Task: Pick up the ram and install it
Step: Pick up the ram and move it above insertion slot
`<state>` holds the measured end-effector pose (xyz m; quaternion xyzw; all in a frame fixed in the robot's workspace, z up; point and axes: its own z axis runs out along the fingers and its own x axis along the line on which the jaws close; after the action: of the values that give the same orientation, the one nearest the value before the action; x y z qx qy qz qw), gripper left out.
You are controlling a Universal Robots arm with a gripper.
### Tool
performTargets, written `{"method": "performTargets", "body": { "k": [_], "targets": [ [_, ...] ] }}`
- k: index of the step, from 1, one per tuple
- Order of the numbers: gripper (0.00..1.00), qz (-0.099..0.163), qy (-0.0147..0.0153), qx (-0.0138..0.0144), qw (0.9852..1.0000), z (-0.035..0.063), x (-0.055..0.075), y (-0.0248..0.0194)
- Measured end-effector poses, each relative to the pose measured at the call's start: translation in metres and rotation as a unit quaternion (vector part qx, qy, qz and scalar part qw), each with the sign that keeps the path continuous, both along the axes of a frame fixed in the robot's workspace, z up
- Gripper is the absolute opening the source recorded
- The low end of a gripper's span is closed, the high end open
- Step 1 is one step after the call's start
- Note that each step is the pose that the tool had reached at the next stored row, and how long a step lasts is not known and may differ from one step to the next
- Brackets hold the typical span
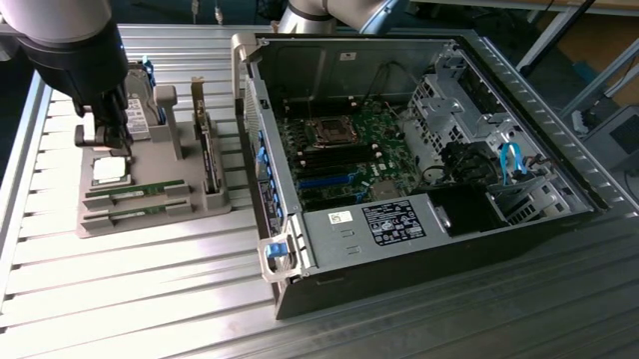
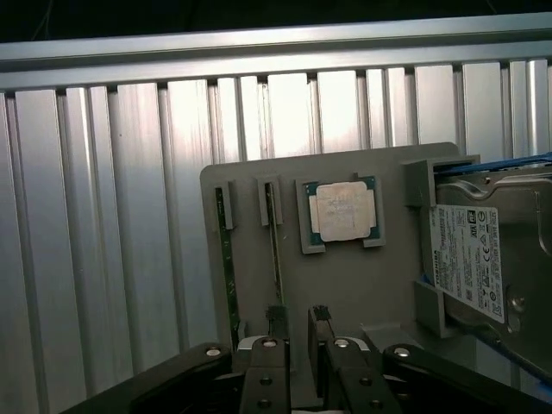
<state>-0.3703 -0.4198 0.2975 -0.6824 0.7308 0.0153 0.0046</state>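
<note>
The ram (image 2: 274, 250) stands on edge in a holder (image 2: 345, 285) slot, between the processor (image 2: 343, 211) and a second stick (image 2: 226, 259) at the holder's edge. Judged light, stiff and fragile: grasp across both flat faces at mid-length. The fingers of the gripper (image 2: 298, 321) stand apart and empty, near one end of the ram.

Arm (image 1: 70, 41) upright, pincer (image 2: 298, 317) pointing down, fingers (image 2: 276, 323) parted, seemingly empty.
</note>
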Motion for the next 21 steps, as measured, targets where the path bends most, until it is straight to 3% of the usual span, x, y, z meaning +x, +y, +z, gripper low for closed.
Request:
{"method": "performTargets", "body": {
  "k": [3, 8, 16, 21],
  "targets": [
    [0.24, 0.000, 0.0000, 0.0000, 1.0000, 0.0000, 0.0000, -0.0042],
    [0.24, 0.000, 0.0000, 0.0000, 1.0000, -0.0001, 0.0000, -0.0075],
    [0.24, 0.000, 0.0000, 0.0000, 1.0000, -0.0002, 0.0000, -0.0076],
    [0.24, 0.000, 0.0000, -0.0005, 1.0000, -0.0056, 0.0000, -0.0076]
  ]
}}
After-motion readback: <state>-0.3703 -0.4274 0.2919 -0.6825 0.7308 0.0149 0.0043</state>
